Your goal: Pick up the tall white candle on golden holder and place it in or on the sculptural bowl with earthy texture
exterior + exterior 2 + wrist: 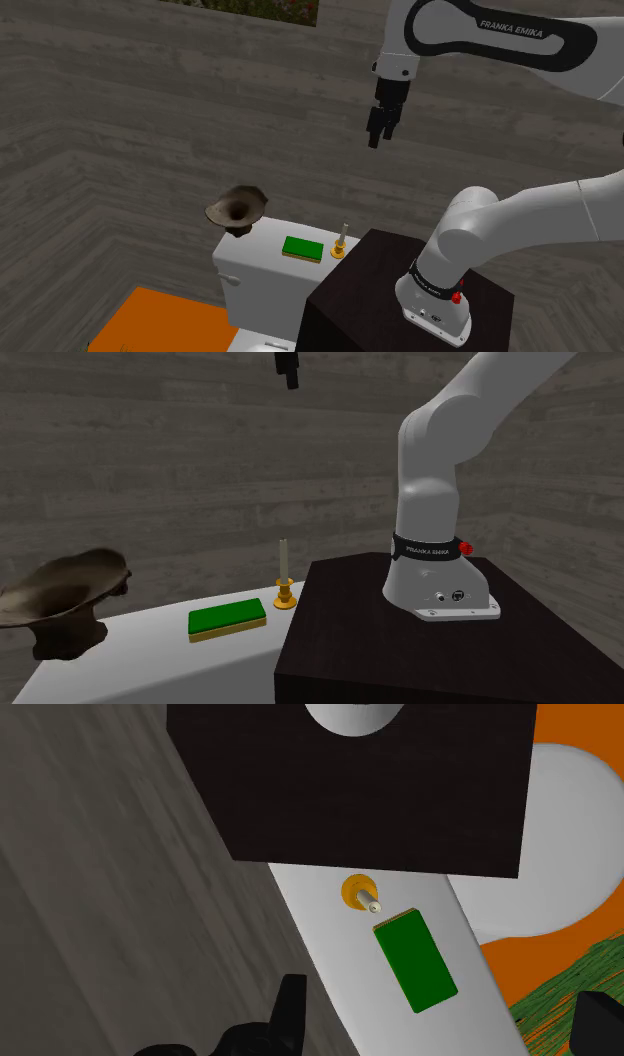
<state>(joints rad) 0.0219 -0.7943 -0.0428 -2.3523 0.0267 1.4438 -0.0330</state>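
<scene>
The open, empty gripper (380, 137) hangs high over a white ledge (252, 266). The slim candle (342, 240) stands there, between the dark stand (365, 295) and a green block (302, 247). An off-centre descent could topple the candle against either. The bowl (237, 208) sits at the ledge's other end, its hollow easy to make out.

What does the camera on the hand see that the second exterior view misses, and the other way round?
The wrist view adds an orange mat and a green textured patch. The second exterior view adds the brown bowl. Both have the candle on its golden holder, the green block, the dark stand and the open gripper.
</scene>
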